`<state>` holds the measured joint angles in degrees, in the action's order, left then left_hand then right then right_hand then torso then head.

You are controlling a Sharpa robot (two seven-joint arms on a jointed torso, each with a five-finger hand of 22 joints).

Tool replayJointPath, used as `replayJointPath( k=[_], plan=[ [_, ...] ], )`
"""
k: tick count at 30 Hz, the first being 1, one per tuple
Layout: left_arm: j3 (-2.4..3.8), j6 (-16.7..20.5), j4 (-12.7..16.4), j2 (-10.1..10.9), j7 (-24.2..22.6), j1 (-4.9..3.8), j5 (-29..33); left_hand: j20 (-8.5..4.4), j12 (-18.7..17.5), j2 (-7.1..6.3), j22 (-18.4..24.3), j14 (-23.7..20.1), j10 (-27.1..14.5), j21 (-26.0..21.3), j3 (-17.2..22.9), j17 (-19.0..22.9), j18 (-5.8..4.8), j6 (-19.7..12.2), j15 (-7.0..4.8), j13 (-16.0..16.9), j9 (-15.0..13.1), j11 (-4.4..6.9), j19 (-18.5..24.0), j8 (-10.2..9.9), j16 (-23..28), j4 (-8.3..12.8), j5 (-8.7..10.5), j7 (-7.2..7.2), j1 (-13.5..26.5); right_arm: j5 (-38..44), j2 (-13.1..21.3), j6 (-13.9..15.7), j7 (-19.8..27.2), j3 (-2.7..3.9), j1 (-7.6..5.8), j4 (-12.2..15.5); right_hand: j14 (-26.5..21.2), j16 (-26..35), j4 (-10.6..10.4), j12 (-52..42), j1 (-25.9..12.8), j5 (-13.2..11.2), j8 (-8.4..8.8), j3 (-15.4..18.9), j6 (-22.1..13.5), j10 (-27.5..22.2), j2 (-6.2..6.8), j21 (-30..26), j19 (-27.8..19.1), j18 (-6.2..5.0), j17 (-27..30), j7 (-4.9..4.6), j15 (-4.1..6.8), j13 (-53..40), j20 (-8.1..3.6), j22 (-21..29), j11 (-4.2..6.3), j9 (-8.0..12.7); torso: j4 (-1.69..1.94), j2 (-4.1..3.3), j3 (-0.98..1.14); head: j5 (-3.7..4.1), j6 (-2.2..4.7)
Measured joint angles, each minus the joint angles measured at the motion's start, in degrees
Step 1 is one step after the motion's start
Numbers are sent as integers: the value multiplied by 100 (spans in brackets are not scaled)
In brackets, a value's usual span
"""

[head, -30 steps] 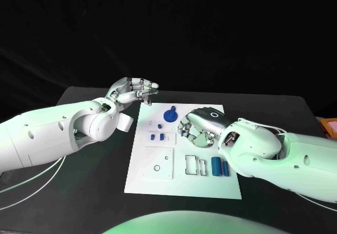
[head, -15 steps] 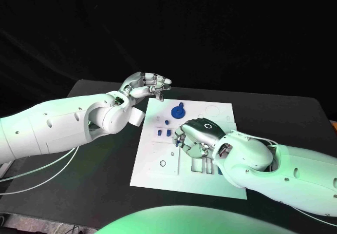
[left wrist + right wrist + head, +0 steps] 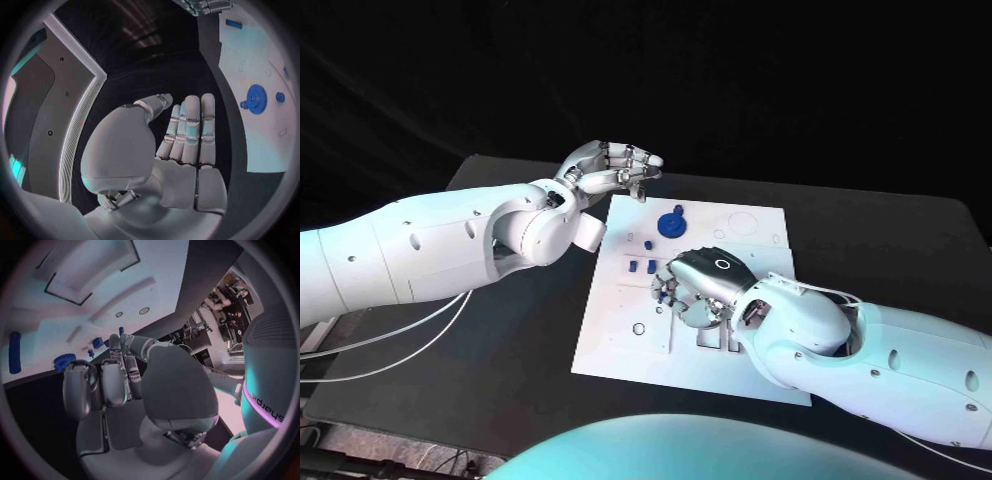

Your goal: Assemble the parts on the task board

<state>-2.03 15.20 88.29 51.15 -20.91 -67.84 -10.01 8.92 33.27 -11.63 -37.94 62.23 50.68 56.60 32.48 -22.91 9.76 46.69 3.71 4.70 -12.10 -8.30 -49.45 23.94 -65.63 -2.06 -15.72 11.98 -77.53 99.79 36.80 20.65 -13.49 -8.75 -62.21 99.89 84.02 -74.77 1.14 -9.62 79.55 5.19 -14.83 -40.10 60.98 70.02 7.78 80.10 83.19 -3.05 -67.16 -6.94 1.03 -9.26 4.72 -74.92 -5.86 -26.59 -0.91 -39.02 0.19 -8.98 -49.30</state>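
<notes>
The white task board [image 3: 747, 235] lies in the middle of the black table. A blue gear [image 3: 674, 224] sits near its far edge, with small blue parts [image 3: 640, 266] a little closer to me. My right hand [image 3: 692, 292] hovers over the board's middle, fingers curled down and a small blue part in them. In the right wrist view the fingers [image 3: 103, 382] curl toward the board [image 3: 75, 305], past a blue cylinder [image 3: 14, 352] and the gear [image 3: 62, 361]. My left hand [image 3: 610, 168] is raised at the board's far left corner and holds nothing; its fingers [image 3: 187, 125] stand straight beside the board [image 3: 262, 60] and gear [image 3: 255, 96].
Bare black table [image 3: 502, 330] surrounds the board on all sides. The board carries rectangular recesses [image 3: 94, 270] and small holes. My right forearm [image 3: 877, 350] covers the board's near right part.
The camera has shifted. Over the board, my right hand has moved from the far right part toward the middle and nearer to me. My left hand stays by the far left corner.
</notes>
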Motion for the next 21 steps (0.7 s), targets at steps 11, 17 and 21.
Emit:
replayJointPath(
  k=[11,17,21],
  plan=[
    [0,-13,-4,-15,4,0,1,0,0,0,1,0,0,0,0,-5,0,0,0,5,-6,0,0,0,0,0,0,0,0,20,-99,21,43,-13,100,-165,0,0,6,3,0,14,1,-6,-10,2,1,0,0,0,6,9,0,-3,0,1,-2,-7,1,-3,1,-32,-24],
    [0,-13,-10,-15,8,0,1,0,0,0,1,-20,-22,0,-16,-6,0,0,20,5,-6,1,0,-21,-22,16,0,0,0,25,-108,22,65,-16,119,-197,0,0,6,12,0,14,2,-6,-10,2,1,0,0,0,6,10,0,-2,0,1,-2,-7,2,-4,1,-42,-51],
    [0,-13,-19,-13,10,0,1,0,0,0,1,-21,-41,0,-16,-6,0,0,20,5,-6,0,0,-21,-22,16,0,0,0,26,-110,19,82,-19,125,-213,0,0,6,24,-1,13,5,-6,-11,3,1,0,0,0,6,11,0,-2,0,0,-3,-5,0,-3,1,-58,-63]
  ],
)
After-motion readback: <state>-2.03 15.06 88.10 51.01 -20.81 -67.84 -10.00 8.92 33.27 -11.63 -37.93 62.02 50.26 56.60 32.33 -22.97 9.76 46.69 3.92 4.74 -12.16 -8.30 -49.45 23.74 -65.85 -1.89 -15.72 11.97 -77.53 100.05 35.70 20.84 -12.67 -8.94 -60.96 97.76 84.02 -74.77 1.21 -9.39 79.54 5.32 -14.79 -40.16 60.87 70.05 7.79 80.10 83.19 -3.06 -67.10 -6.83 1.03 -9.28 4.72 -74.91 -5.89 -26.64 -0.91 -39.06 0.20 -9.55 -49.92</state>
